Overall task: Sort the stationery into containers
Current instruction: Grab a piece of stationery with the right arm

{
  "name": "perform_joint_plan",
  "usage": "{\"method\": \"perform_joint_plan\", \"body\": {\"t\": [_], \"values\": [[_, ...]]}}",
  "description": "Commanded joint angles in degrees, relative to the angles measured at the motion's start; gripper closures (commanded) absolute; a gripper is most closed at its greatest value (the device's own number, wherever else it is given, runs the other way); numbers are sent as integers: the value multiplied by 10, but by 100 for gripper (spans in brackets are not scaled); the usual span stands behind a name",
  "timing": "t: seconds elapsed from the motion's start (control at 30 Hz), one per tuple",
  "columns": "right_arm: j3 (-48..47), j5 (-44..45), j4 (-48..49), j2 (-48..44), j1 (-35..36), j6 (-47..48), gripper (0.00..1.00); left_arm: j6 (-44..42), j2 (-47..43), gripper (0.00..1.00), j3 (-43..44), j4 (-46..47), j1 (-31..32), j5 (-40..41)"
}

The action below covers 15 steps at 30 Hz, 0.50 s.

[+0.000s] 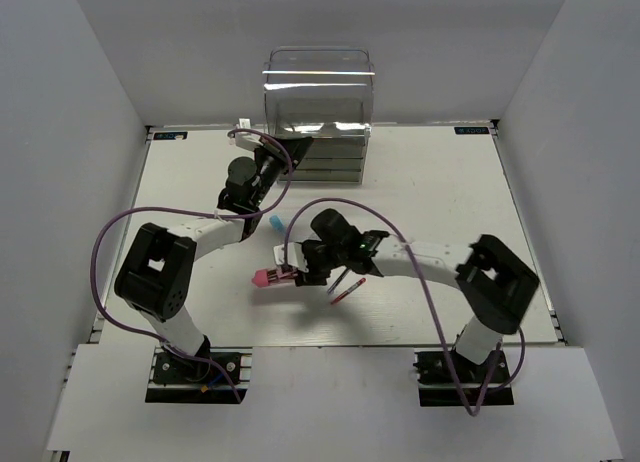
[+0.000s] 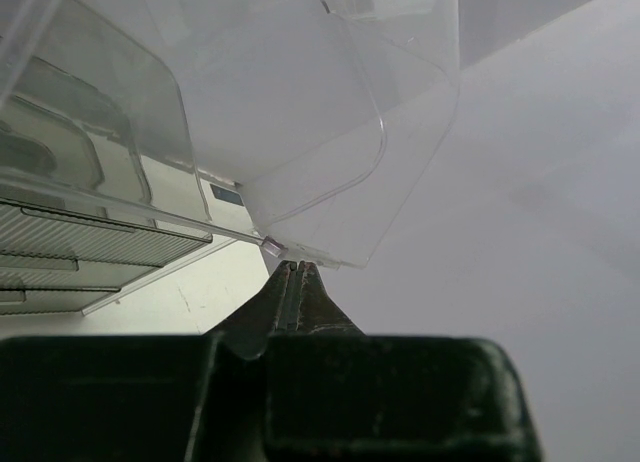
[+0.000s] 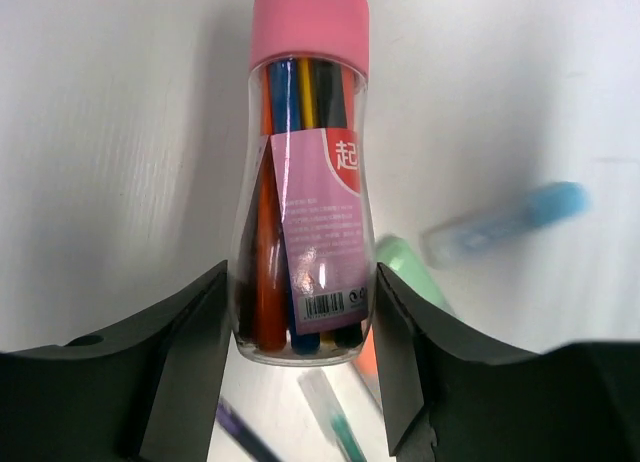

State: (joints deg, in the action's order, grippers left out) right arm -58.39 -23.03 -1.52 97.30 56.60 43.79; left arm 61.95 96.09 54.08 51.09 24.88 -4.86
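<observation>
Top view: the left hand [image 1: 288,144] sits against the clear cabinet [image 1: 318,92] at upper middle. At centre, the right hand [image 1: 295,274] grips a pink-capped tube [image 1: 266,278] above the worktop [image 1: 440,182].

Left wrist view: the left hand [image 2: 298,270] is pinched together with nothing seen between its fingers, its tips at the cabinet's [image 2: 300,102] lower edge.

Right wrist view: the right hand [image 3: 300,282] clamps the tube [image 3: 310,132] at its base. A blurred blue marker [image 3: 510,222] lies at right.

A white table [image 1: 440,182] sits enclosed by plain grey walls [image 1: 60,102].

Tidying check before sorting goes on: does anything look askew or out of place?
Nothing broken. The cabinet has a clear panel that looks swung out at the left pincer. Loose pens lie scattered beside the right pincer, which grips a pink-capped pen tube.
</observation>
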Motion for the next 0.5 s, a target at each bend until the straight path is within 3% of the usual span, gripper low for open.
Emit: {"method": "perform_joint_plan", "body": {"t": [0.0, 0.23, 0.47], "values": [[22, 18, 23, -93, -8, 9, 100, -3, -40, 100, 1, 28, -9, 21], [84, 127, 55, -156, -52, 13, 100, -3, -40, 100, 6, 28, -9, 21], [95, 206, 119, -160, -118, 28, 100, -3, -40, 100, 16, 28, -9, 21]]}}
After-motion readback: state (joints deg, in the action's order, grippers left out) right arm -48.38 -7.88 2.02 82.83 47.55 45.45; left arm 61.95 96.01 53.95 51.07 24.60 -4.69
